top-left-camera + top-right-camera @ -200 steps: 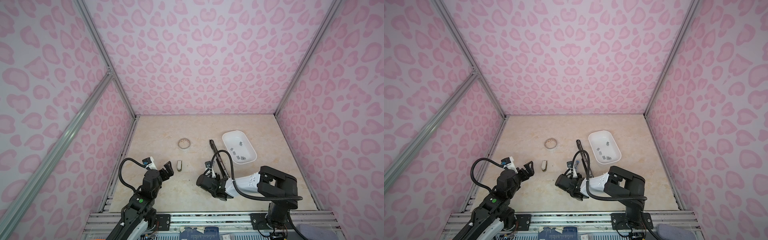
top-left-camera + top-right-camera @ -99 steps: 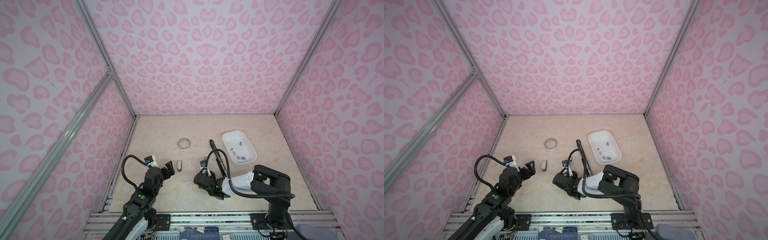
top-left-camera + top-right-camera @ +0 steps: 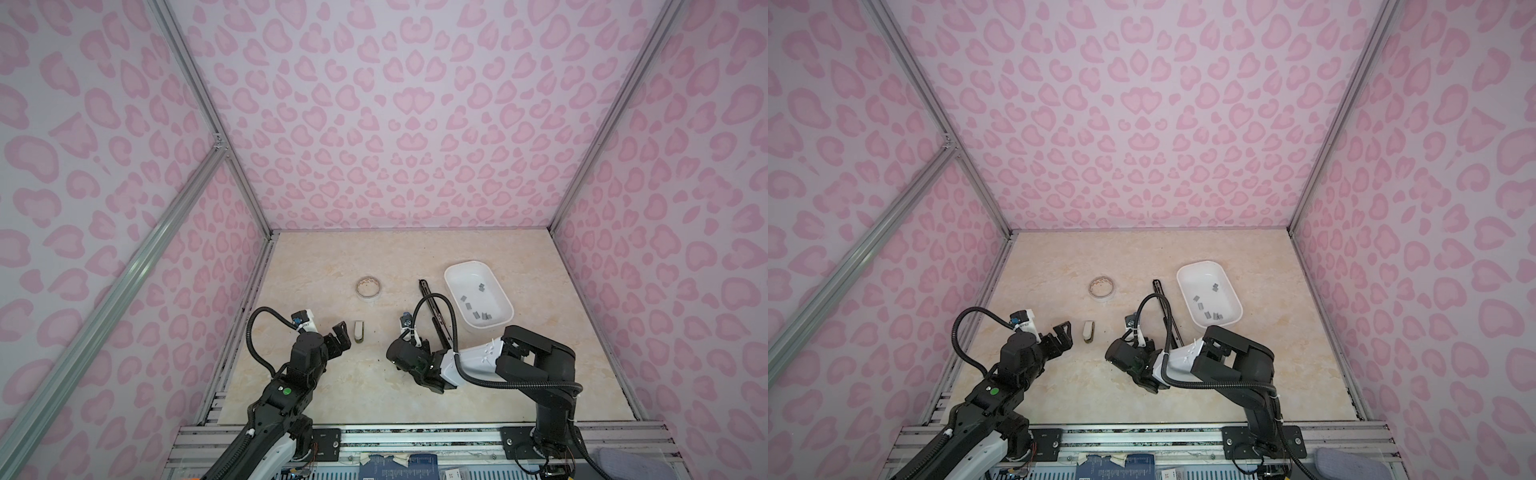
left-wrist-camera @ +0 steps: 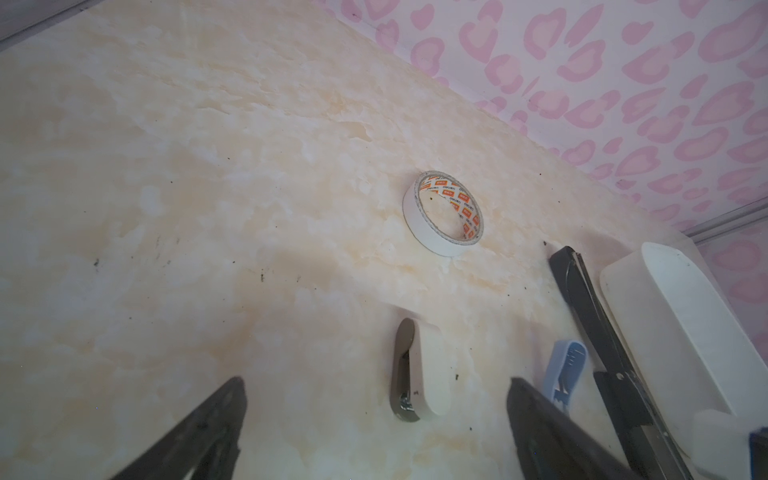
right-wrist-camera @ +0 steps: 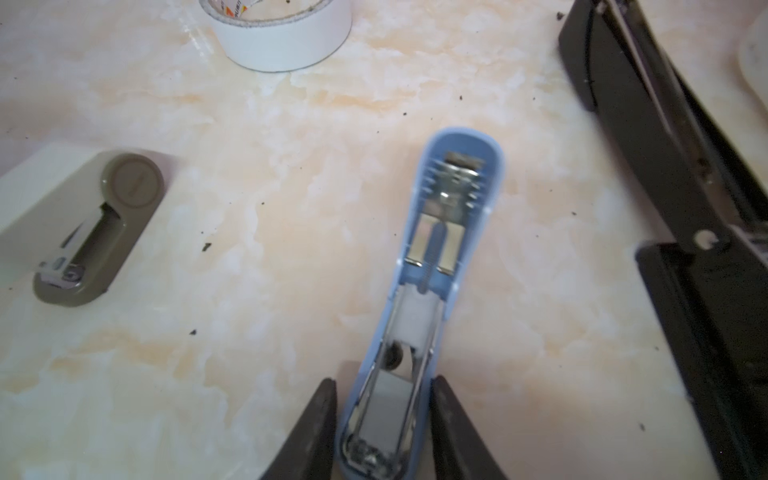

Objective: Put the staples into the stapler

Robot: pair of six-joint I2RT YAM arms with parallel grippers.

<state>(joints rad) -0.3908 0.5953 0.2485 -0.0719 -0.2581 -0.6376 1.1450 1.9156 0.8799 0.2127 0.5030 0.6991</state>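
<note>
Several grey staples [image 3: 482,286] [image 3: 1200,306] lie loose in a white tray [image 3: 457,266] [image 3: 1187,270] at the right. A small blue stapler [image 5: 453,232] [image 4: 567,370] lies on the table with its top swung open and its metal channel showing. My right gripper [image 5: 383,380] is closing on its rear end, one finger on each side. In both top views that arm hides the blue stapler. My left gripper [image 3: 343,336] [image 4: 375,382] stands wide open and empty just short of a beige stapler [image 3: 359,332] [image 3: 1088,331] [image 4: 415,374] [image 5: 83,224].
A long black stapler [image 3: 432,307] [image 4: 590,316] [image 5: 648,124] lies opened flat between the blue stapler and the tray. A roll of white tape [image 3: 368,287] [image 3: 1101,286] [image 4: 442,218] sits farther back. Pink patterned walls enclose the table on three sides.
The right arm has shifted a little to the left and its wrist sits slightly farther in. The left gripper has edged closer to the beige stapler, still open.
</note>
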